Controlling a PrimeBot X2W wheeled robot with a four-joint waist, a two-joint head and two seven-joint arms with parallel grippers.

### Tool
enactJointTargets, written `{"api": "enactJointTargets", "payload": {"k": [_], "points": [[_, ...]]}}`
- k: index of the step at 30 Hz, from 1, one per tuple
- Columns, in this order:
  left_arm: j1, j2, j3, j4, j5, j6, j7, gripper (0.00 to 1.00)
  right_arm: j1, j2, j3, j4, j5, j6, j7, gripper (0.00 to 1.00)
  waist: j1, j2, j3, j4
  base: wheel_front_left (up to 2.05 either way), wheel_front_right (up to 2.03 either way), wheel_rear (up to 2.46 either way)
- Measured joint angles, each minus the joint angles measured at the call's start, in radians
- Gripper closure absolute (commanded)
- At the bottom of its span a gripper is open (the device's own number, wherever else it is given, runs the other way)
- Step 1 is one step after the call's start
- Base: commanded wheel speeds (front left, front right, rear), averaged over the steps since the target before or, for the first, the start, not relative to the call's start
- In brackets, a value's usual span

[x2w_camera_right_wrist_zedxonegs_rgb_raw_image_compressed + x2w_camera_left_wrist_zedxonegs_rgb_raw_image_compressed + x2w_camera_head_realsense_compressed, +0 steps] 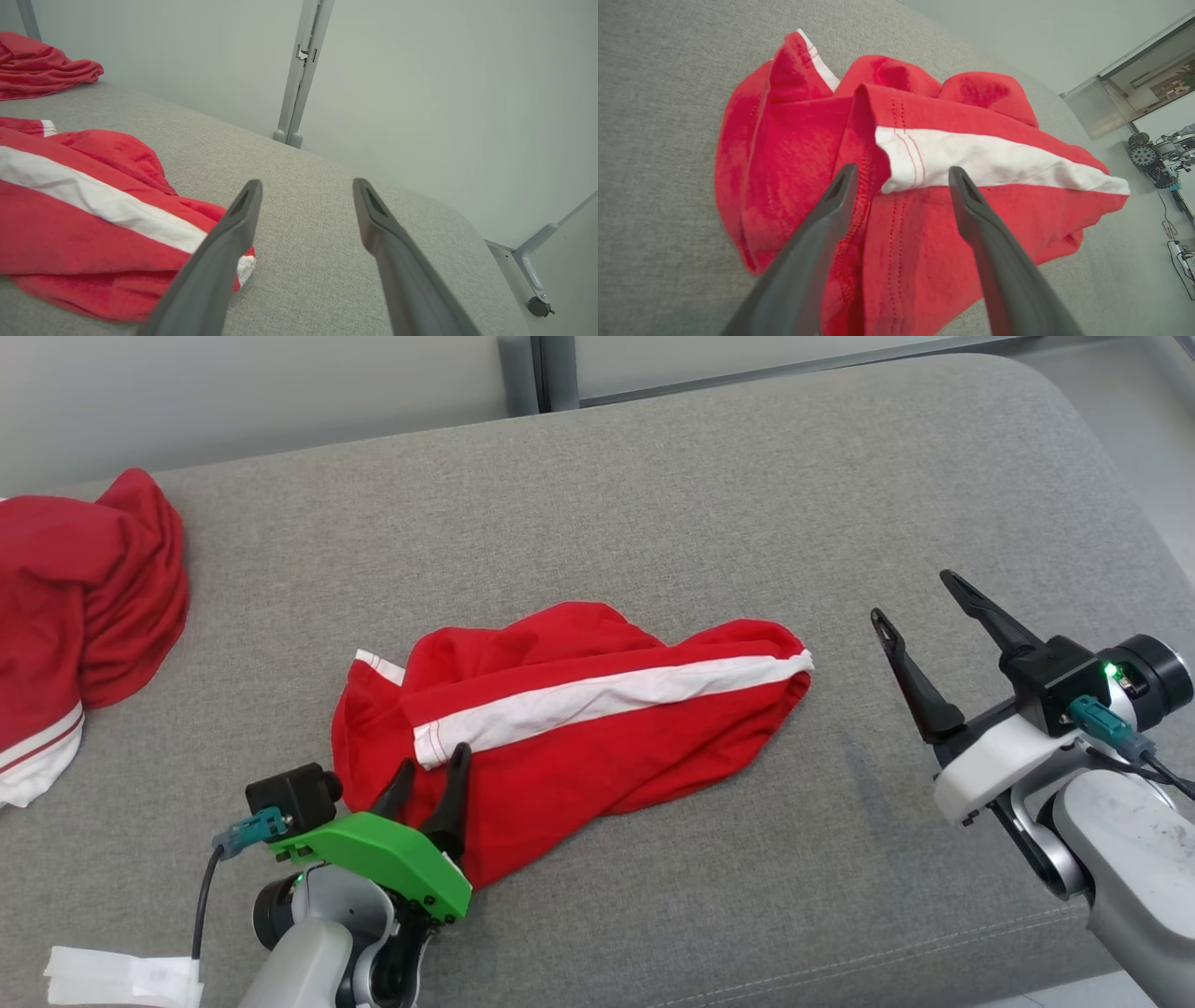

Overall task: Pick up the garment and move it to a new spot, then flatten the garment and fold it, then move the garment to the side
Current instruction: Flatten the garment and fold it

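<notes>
A red garment (579,728) with a white stripe lies crumpled in the middle of the grey cushion; its stripe runs from lower left to upper right. My left gripper (431,770) is open over the garment's near left hem, its dark fingers straddling the stripe's end (901,158) with nothing gripped. The same garment (84,219) lies left of my right gripper (306,184). My right gripper (920,602) is open above bare cushion, well to the right of the garment's right end.
A second red garment (84,607) with white trim is heaped at the cushion's far left. The cushion (747,504) has a rounded far right corner and a stitched front edge. A pale wall with a metal post (299,74) stands behind it. White paper (121,978) lies at the lower left.
</notes>
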Motion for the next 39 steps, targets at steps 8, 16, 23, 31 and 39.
{"api": "enactJointTargets", "payload": {"k": [8, 16, 23, 31, 39], "points": [[-0.028, -0.002, 0.003, 0.001, -0.031, 0.000, 0.007, 0.00, 0.020, 0.006, -0.026, -0.017, -0.026, -0.001, 0.000, 0.00, 0.0000, 0.0000, 0.006, -0.012, 0.00, 0.00, 0.00], [-0.041, -0.003, -0.002, -0.001, -0.031, 0.000, 0.006, 1.00, 0.049, 0.022, -0.051, -0.019, -0.041, -0.001, 0.000, 0.00, 0.0000, 0.0000, 0.008, -0.019, 0.00, 0.00, 0.00], [-0.041, -0.004, -0.012, -0.011, -0.021, -0.001, -0.004, 1.00, 0.087, 0.041, -0.085, -0.005, -0.017, 0.003, 0.000, 0.00, 0.0000, 0.0000, 0.010, -0.014, 0.00, 0.00, 0.00], [-0.041, 0.020, -0.005, -0.048, 0.033, -0.001, -0.039, 1.00, 0.162, 0.107, -0.151, 0.075, 0.141, 0.049, 0.000, 0.00, 0.0000, 0.0000, 0.021, 0.013, 0.00, 0.00, 0.00], [-0.037, 0.034, 0.001, -0.070, 0.039, -0.001, -0.047, 1.00, 0.150, 0.181, -0.218, 0.141, 0.277, 0.131, 0.000, 0.00, 0.0000, 0.0000, 0.035, 0.054, 0.00, 0.00, 0.00]]}}
